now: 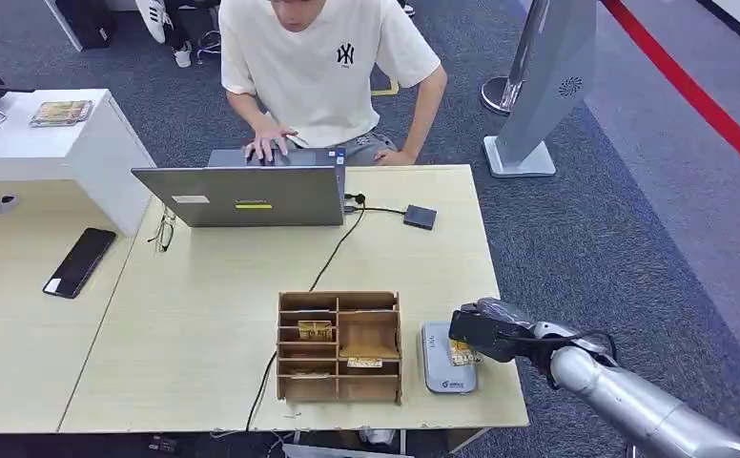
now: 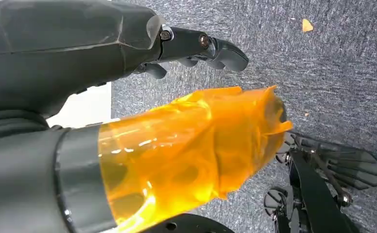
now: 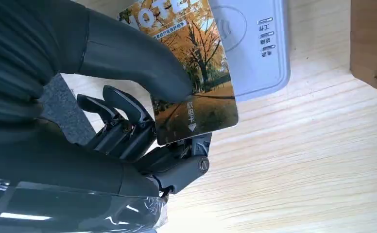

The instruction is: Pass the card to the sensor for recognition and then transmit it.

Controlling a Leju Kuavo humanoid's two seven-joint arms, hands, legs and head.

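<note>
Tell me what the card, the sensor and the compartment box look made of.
Card: glossy printed plastic, probably; it stays flat in the right hand.
Sensor: smooth grey-white moulded plastic, rounded corners.
Compartment box: thin brown board, plywood or cardboard; unclear which.

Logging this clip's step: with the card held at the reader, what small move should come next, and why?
Probably lower the card flat onto the grey reader. The right hand pinches it just above the reader's edge, partly overlapping but apparently not resting on it.
</note>
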